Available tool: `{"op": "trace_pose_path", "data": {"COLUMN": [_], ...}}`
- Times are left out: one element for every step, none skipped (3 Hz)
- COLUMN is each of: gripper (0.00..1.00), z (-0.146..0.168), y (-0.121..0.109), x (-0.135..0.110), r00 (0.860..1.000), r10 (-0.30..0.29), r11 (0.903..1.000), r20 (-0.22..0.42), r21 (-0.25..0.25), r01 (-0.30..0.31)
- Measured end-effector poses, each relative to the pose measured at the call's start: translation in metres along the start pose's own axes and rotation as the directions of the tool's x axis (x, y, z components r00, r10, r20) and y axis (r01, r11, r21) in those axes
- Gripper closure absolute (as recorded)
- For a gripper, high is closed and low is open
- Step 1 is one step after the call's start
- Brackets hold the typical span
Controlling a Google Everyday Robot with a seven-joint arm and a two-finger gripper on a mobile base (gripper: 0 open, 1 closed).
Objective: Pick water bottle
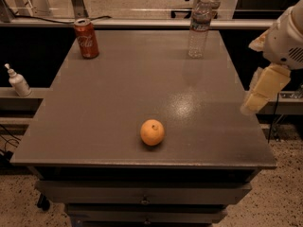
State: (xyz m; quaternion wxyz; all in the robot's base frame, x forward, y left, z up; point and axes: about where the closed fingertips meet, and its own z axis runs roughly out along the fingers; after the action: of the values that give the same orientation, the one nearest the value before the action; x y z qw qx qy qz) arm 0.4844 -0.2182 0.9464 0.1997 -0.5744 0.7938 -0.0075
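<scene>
Spotting the water bottle [199, 26] upright near the far right corner of the counter [118, 89], close to the far edge, white cap on top. Seeing a pale label band round its upper body, but cannot read any writing on it.

Swinging over to the far left corner: red soda can [86, 38], upright, shorter than the bottle. Making out white script down its side that looks like Coca-Cola.

Down toward the near edge, a little right of the middle, picking up an orange [152, 132] lying alone, well apart from both can and bottle.

Off the counter past the left edge, noting a small white pump bottle [17, 81] on a lower ledge, no lettering legible.

Now the gripper [260, 91]: hanging out beyond the right edge, about halfway along it, pale cream below a white arm housing, well apart from the water bottle. Cannot tell whether wide or narrow; holding nothing that shows.

Plenty of bare grey top between the right edge and the bottle, and across the whole middle. Drawer fronts [142, 193] below the near edge.
</scene>
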Motion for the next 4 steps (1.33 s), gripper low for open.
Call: {"op": "trace_pose_path", "data": {"gripper": [0.00, 0.00, 0.00, 0.00], "z": [0.030, 0.052, 0.068, 0.068], "y": [-0.035, -0.066, -0.093, -0.093], "x": [-0.001, -0.013, -0.042, -0.042], "r00": [0.994, 0.970, 0.935, 0.935], "r10": [0.072, 0.141, 0.165, 0.165], "r11": [0.9973, 0.9890, 0.9827, 0.9827], "r20": [0.082, 0.198, 0.314, 0.314], "r21": [0.011, 0.016, 0.030, 0.030], "r01": [-0.073, -0.147, -0.183, -0.183]}}
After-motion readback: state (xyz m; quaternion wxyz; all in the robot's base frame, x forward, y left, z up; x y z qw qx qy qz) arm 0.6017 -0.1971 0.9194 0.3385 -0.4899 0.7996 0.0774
